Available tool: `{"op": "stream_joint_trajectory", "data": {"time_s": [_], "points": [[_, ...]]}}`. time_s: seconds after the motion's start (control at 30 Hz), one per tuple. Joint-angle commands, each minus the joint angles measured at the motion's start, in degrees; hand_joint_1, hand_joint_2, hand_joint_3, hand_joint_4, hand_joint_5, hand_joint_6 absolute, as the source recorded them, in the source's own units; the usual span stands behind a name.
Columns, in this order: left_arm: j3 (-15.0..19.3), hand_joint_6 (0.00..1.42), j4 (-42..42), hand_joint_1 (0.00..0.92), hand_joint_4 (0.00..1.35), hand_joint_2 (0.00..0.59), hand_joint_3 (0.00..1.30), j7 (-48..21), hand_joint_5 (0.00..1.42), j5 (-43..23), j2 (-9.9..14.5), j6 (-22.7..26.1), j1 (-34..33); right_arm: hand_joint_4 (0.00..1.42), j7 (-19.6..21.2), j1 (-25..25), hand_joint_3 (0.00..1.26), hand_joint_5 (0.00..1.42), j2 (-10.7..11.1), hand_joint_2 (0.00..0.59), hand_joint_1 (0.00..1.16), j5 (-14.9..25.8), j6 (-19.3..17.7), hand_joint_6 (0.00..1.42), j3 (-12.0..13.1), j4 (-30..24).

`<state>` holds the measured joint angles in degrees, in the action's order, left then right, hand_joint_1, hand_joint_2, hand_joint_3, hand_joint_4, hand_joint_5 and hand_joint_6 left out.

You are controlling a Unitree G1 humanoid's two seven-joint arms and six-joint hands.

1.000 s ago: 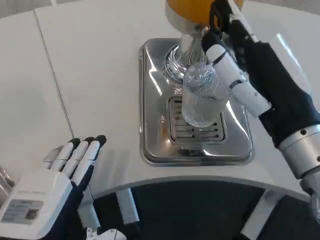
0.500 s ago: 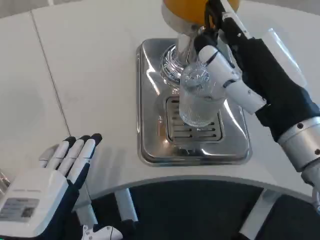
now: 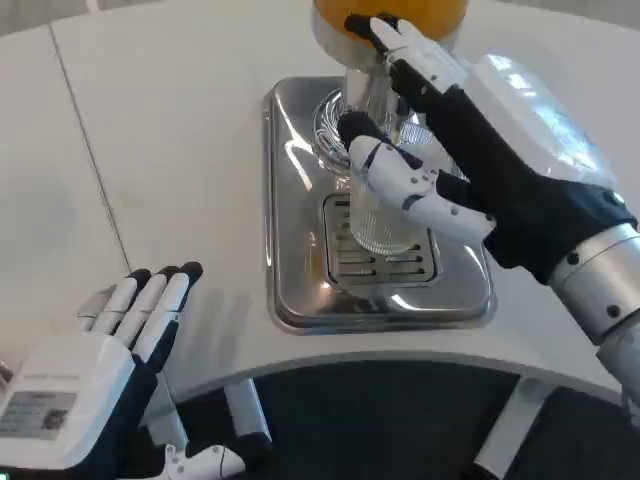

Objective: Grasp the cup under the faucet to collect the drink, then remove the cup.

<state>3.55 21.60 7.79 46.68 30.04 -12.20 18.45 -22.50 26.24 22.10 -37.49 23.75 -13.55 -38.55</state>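
Note:
A clear ribbed cup (image 3: 378,222) stands on the drip grille (image 3: 382,262) of a chrome dispenser, below its spout column (image 3: 362,95) and orange tank (image 3: 345,15). My right hand (image 3: 470,170) is open above the cup, at the dispenser's spout. Its thumb (image 3: 400,175) crosses over the cup and its fingers reach up in front of the orange tank, hiding the cup's rim. No drink shows in the cup. My left hand (image 3: 100,360) is held in the air at the lower left with its fingers together, holding nothing.
The chrome drip tray (image 3: 290,240) takes up the middle of the white table (image 3: 170,150). The table's curved front edge (image 3: 330,365) runs just below the tray. A seam in the tabletop (image 3: 90,170) runs down the left side.
My right hand has swung left and turned, still open, its thumb now over the cup. The view has shifted slightly. My left hand has stayed in place.

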Motion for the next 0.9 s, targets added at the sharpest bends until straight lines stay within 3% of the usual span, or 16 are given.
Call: {"op": "stream_joint_trajectory", "data": {"time_s": [0.03,0.13,0.3,0.63,0.9], "points": [[-0.4,0.06,-0.3,0.0,0.0,0.036,0.0,0.6,0.0,0.0,-0.8,-0.6,0.5,0.01,-3.7,0.6,0.09,0.04,1.4,0.503,0.0,-6.6,-1.3,0.03,-3.5,-2.6],[-0.7,0.06,-0.5,0.0,0.0,0.036,0.0,0.6,0.0,0.1,-1.5,-0.3,-0.4,0.01,-5.8,0.6,0.1,0.04,1.0,0.516,0.0,-11.4,-1.0,0.03,-4.0,-3.4],[-1.0,0.06,-1.5,0.0,0.0,0.036,0.0,0.6,0.0,0.4,-2.5,0.3,-3.2,0.01,-9.8,0.4,0.12,0.05,0.4,0.531,0.0,-15.0,-1.3,0.03,-3.4,-4.8],[-3.5,0.06,-5.9,0.006,0.0,0.035,0.0,0.2,0.0,-1.0,-5.8,2.4,-13.6,0.02,-13.5,0.8,0.13,0.05,-1.0,0.532,0.0,-16.9,-1.7,0.03,-1.5,-5.9],[-6.6,0.07,-8.8,0.02,0.0,0.034,0.0,0.8,0.0,-0.3,-7.8,4.2,-18.1,0.02,-15.2,1.1,0.13,0.05,-1.4,0.532,0.0,-17.6,-1.6,0.02,-0.1,-6.4]]}}
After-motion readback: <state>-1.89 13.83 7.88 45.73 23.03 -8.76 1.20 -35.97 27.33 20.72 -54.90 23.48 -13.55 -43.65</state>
